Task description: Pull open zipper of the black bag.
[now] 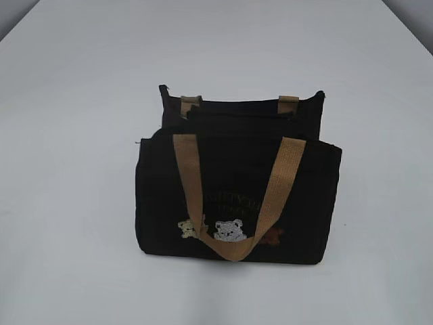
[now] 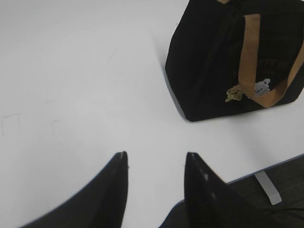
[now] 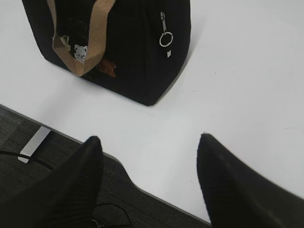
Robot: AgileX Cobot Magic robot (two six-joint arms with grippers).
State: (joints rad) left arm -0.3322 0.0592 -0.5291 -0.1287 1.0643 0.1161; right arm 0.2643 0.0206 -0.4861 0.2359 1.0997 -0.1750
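Item: my right gripper (image 3: 149, 142), jaws wide and empty, nearest the zipper (image 3: 164, 32) pull, ahead on the black bag (image 3: 137, 52) end.

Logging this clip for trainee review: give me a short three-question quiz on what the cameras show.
1. True or false: either gripper touches the black bag.
2. Which wrist view shows the silver ring pull: A left, B right?
3. What colour are the handles?

Key: 1 false, the left gripper and right gripper both stand open over the table, apart from the bag. 2 B. 3 tan.
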